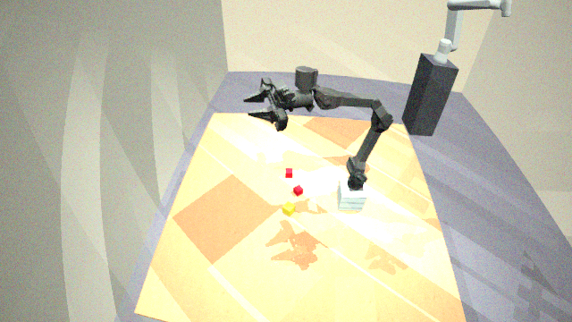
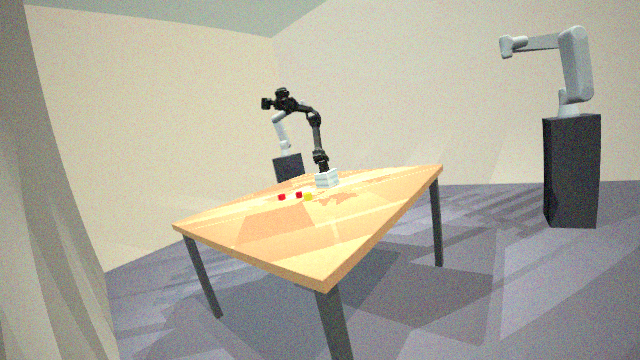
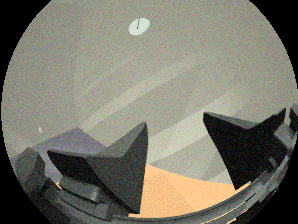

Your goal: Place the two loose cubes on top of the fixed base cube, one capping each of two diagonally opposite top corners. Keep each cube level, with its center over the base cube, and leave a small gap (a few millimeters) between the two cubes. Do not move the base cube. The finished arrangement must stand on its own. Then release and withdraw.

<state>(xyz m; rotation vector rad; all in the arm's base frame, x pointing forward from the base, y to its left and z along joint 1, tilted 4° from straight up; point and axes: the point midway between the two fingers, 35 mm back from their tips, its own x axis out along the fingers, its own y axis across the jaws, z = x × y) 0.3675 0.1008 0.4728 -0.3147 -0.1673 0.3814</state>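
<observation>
Two small red cubes lie apart on the table: one red cube is farther from the yellow cube, and the other red cube is nearer to it. No cube is stacked on another. The frames do not mark which cube is fixed; the yellow one is the only one of its colour. My gripper is open and empty, high above the table, with its fingers pointing sideways. No cube shows in the wrist view.
The wooden table carries a pale block under the arm's base, to the right of the cubes in the top view. A white arm on a dark pedestal stands beyond the table.
</observation>
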